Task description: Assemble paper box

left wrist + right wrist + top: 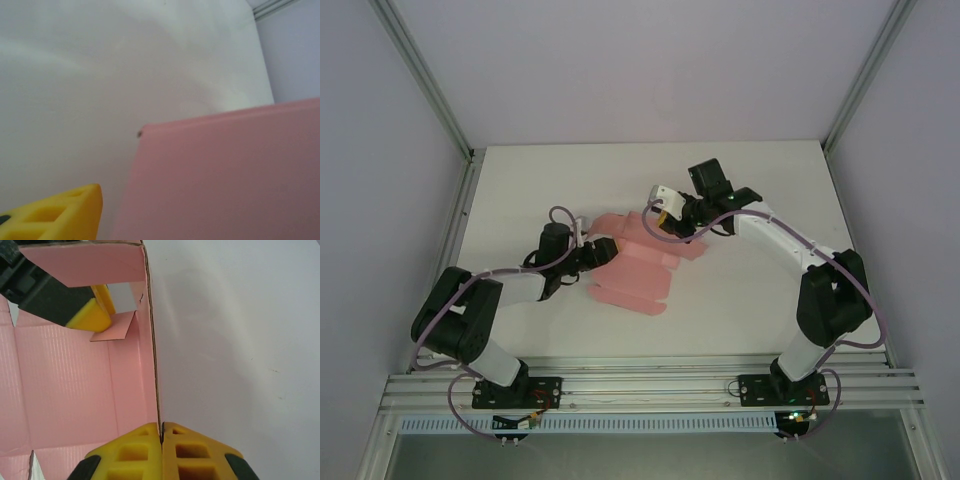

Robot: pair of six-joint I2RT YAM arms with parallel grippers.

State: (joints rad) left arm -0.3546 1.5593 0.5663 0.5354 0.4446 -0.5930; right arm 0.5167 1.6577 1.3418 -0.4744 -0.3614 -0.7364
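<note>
One pale pink paper box [635,270], partly folded, lies on the white surface [750,300] between two tools. The right tool [161,436] is clenched on the edge of an upright side wall. Its wrist view shows the card pinched between yellow pads [135,452], with the box spreading to their left. The left tool [603,252] sits just beside a raised flap [85,265]; it is open and not gripping.

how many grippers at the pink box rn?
2. The left gripper is at the left side of the paper box; the right gripper is shut on an upright wall at its far-right edge.
</note>
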